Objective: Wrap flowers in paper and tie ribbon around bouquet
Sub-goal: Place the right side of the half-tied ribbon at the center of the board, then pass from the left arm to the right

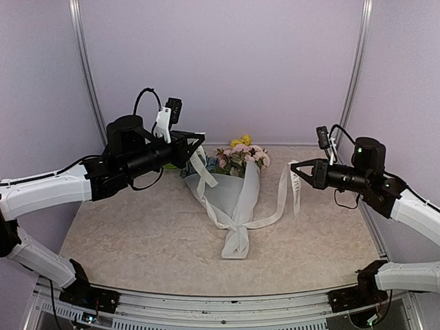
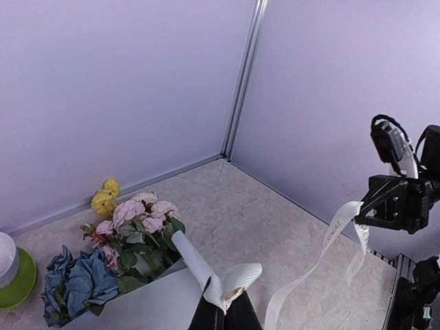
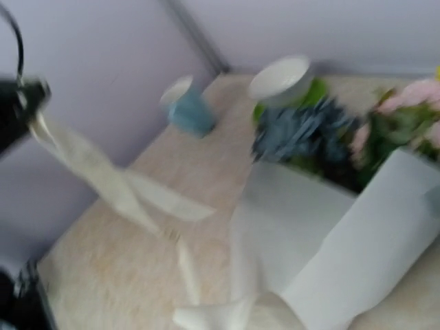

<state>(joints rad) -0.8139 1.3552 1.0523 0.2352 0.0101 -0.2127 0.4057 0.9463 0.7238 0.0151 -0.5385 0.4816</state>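
The ribbon (image 2: 335,227) is pinched at both ends. The left claw (image 2: 223,311) is closed on one end, with a short fold of it bunched right at the fingertips. The right claw (image 1: 295,166) is closed on the other end, and a lettered tail hangs down from its tip. Both claws are raised off the worktop (image 1: 124,240), well apart and pointing towards one another. From the left claw a white stretch runs down to the narrow lower part of the bouquet (image 1: 234,201). From the right claw the strip sags in a long slack curve down to the bouquet's narrow lower part and crosses it there. The bouquet lies flat on the worktop, between and below the two claws and nearer the left one. Its paper (image 2: 148,302) forms a cone directly under the left claw's fingertips, with the narrow end pointing away from the back wall (image 1: 220,69). The flowers (image 2: 134,220) spill out of the wide end just beyond the left claw. Pink roses sit in the middle, yellow blooms lie past them towards the wall, and a blue cluster is off to one side. Beyond the blue cluster, at the edge of the left wrist view, a white bowl (image 2: 5,254) rests on something green. The right wrist view is badly smeared, but it shows that bowl with a small blue cup (image 3: 189,110) near it.
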